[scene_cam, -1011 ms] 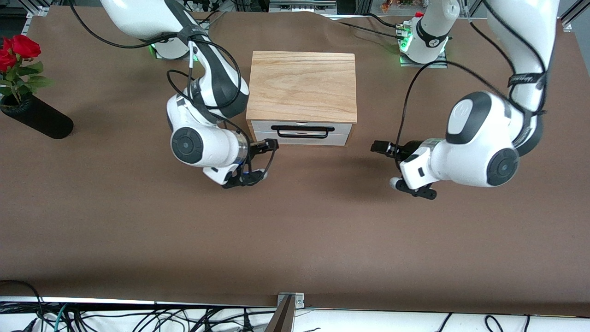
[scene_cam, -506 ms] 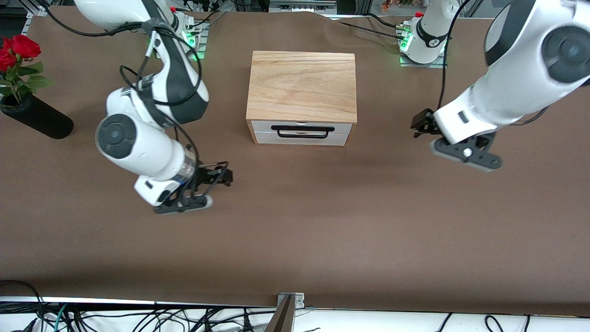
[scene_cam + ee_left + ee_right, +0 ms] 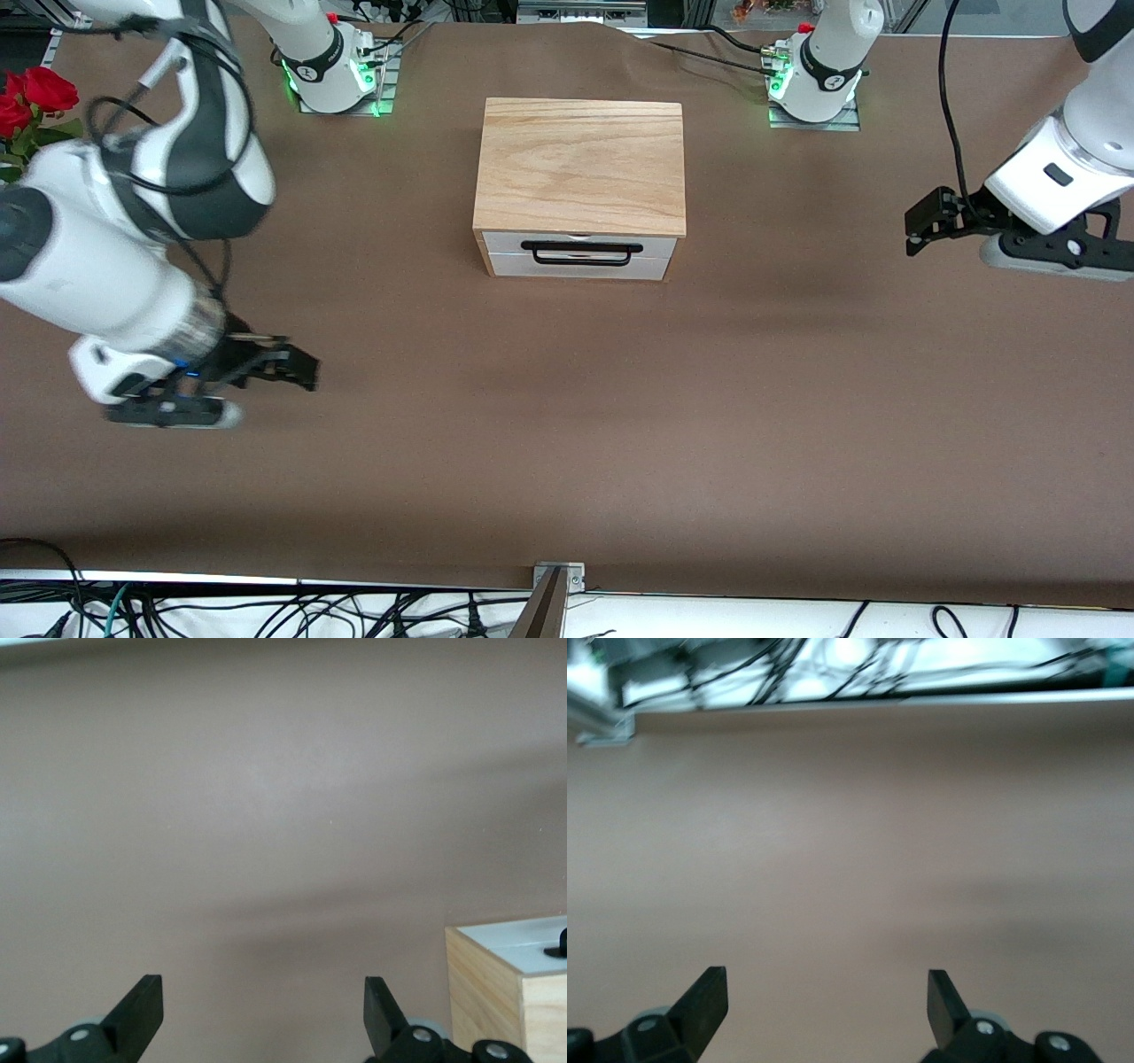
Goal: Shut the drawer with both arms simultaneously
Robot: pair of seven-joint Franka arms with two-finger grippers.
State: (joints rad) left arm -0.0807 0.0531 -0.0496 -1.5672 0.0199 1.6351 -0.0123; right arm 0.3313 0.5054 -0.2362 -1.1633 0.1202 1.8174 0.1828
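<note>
The drawer (image 3: 580,254) sits flush in the front of its oak box (image 3: 581,166) at the middle of the worktop (image 3: 567,425), its white panel and black handle (image 3: 581,252) facing the front camera. No gap shows between panel and box, so the closing looks done.

Both arms stand well apart from the box, which suits a drawer that needs no more pushing. The right pincer (image 3: 297,368) hangs high over bare worktop toward the right arm's end, its fingers spread wide and empty in the right wrist view (image 3: 824,1001). The left pincer (image 3: 921,226) hovers over the left arm's end, also spread and holding nothing (image 3: 261,1005); a corner of the box shows in its wrist view.

A black vase (image 3: 71,226) of red roses stands at the right arm's end.
</note>
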